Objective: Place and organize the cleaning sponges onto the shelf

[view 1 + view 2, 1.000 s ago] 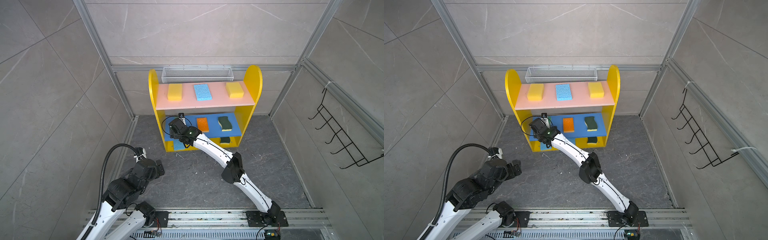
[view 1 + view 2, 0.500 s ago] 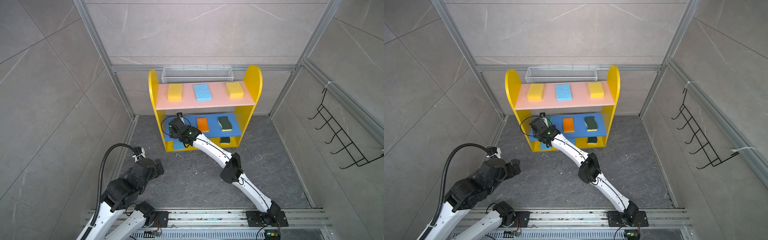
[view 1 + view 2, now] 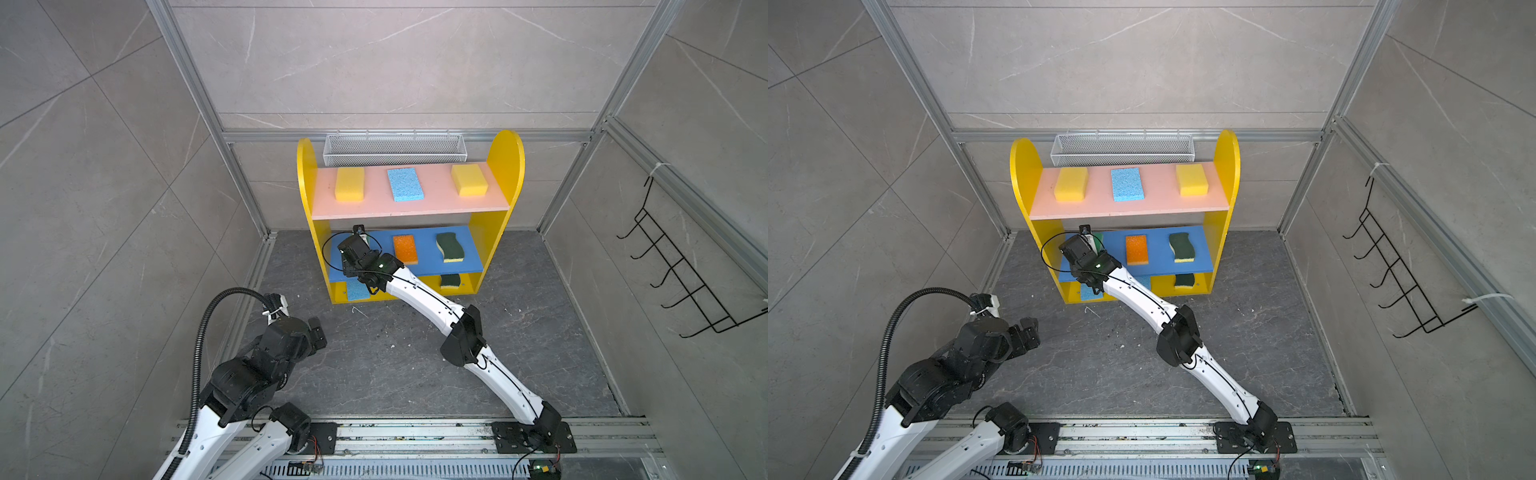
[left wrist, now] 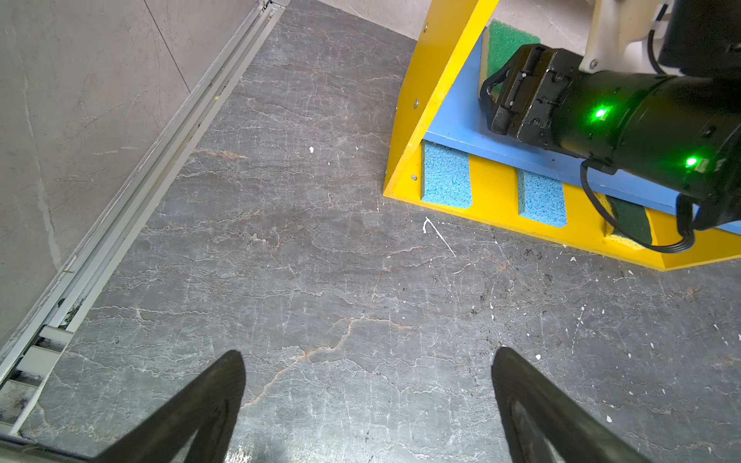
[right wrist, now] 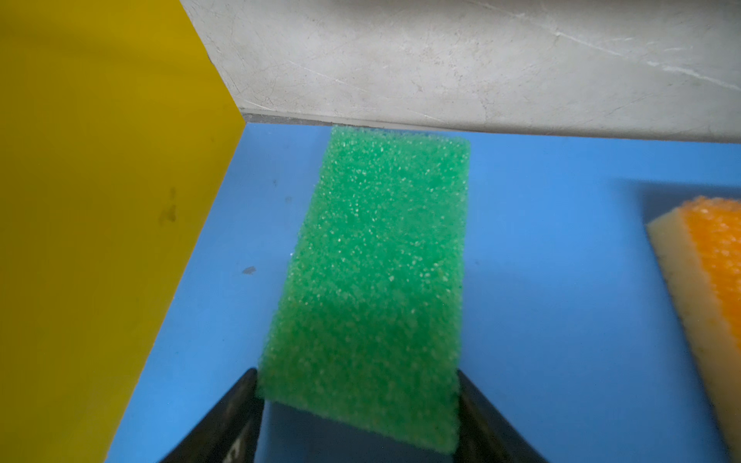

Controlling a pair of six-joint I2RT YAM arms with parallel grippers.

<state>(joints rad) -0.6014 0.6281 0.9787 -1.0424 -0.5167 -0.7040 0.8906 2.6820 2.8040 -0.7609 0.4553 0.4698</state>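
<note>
- Evidently, the right gripper (image 5: 357, 385) pinched the near end of the green sponge (image 5: 373, 280), whose long axis ran straight ahead along the blue board (image 5: 561, 280).
- Left gripper (image 4: 369, 352) hung spread, empty, well apart.

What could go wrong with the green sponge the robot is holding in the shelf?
The right gripper pinches the green sponge with its near end seemingly lifted off the blue board, so it might land crooked when let go. It sits close to the yellow side panel; a sideways nudge could jam it there.
</note>
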